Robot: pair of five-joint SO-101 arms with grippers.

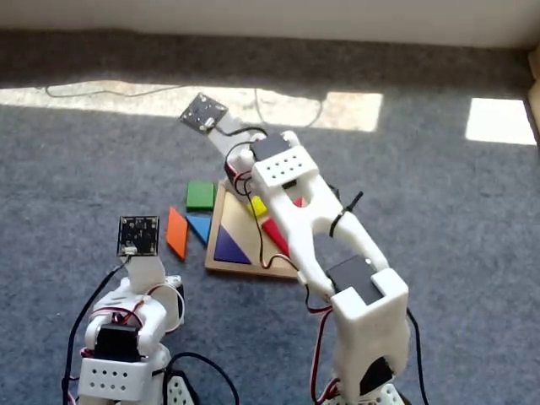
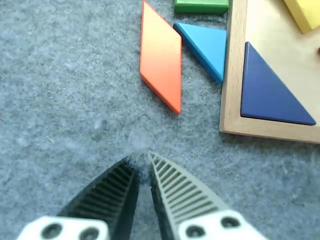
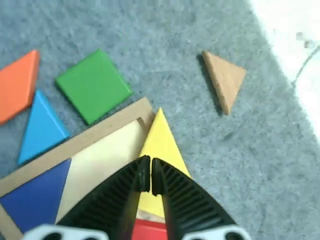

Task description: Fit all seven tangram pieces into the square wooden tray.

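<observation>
The square wooden tray lies on grey carpet and holds a dark blue triangle, a red piece and a yellow triangle. The yellow triangle's tip lies over the tray's corner rim. My right gripper is shut, its tips just over the yellow triangle. Outside the tray lie a green square, a light blue triangle, an orange parallelogram and a tan triangle. My left gripper is shut over bare carpet, short of the orange piece.
The right arm stretches across the tray and hides part of it. Cables trail over the carpet beyond the tray, where a sunlit strip crosses the floor. Open carpet lies to the left of the pieces.
</observation>
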